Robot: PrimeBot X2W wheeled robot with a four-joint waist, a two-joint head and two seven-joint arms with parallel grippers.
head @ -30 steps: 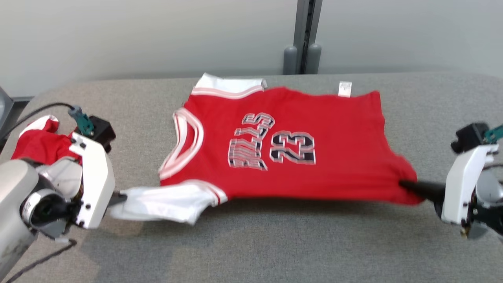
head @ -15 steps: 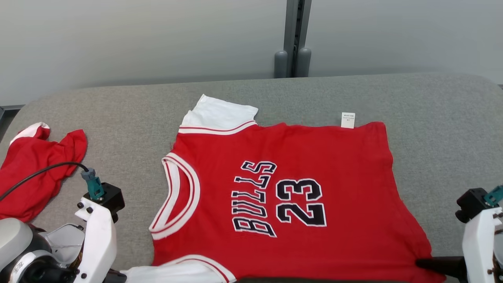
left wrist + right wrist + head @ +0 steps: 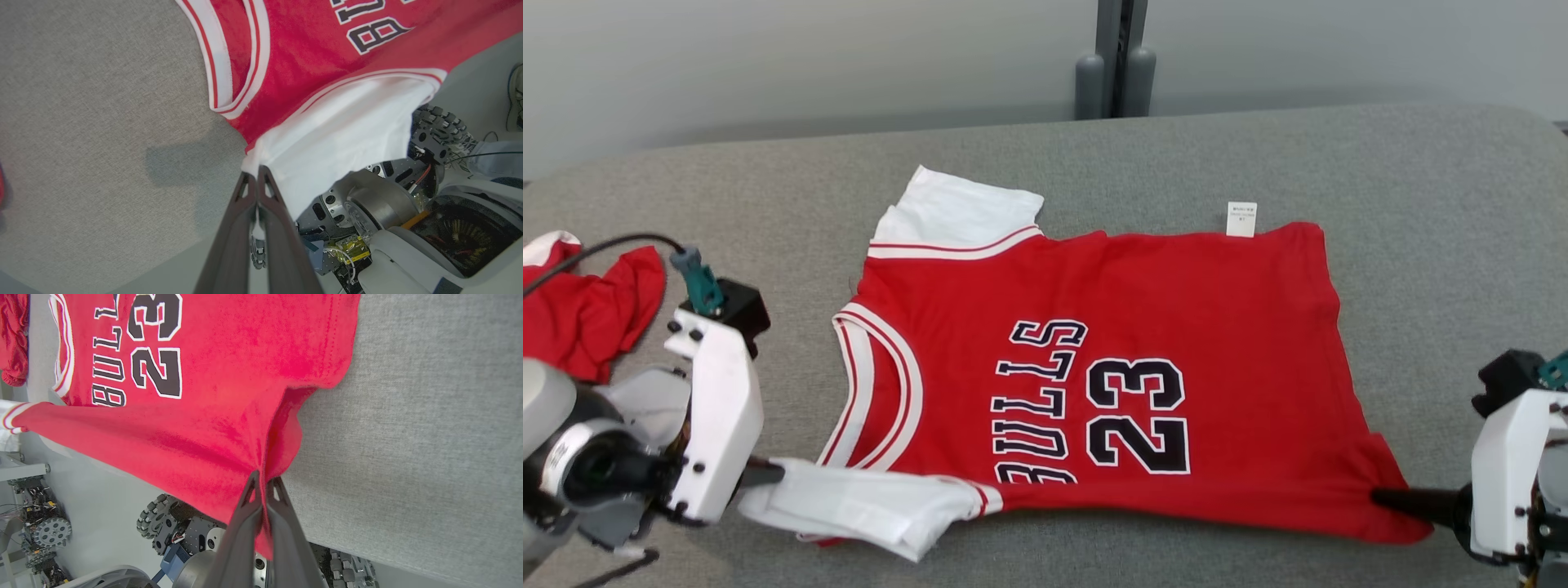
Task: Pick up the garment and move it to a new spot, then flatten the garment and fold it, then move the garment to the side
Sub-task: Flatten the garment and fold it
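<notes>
The garment (image 3: 1094, 327) is a red jersey with white sleeves and "BULLS 23" in black, spread face up on the grey padded table (image 3: 1421, 204). My left gripper (image 3: 768, 474) is shut on its near white sleeve (image 3: 866, 506), seen pinched at the fingertips in the left wrist view (image 3: 256, 173). My right gripper (image 3: 1380, 496) is shut on the garment's near bottom corner (image 3: 229, 433), which bunches at the fingertips (image 3: 263, 477). The near edge is lifted slightly off the table between both grippers; the far part lies flat.
A second red garment (image 3: 580, 314) lies crumpled at the table's left edge, behind my left arm. A grey post (image 3: 1112, 57) stands behind the table against the pale wall. A white tag (image 3: 1241, 219) sticks out at the jersey's far edge.
The head camera has shifted. Both grippers keep hold of the jersey, which is still stretched with its near edge raised, but has been drawn across the table, nearer its front edge.
</notes>
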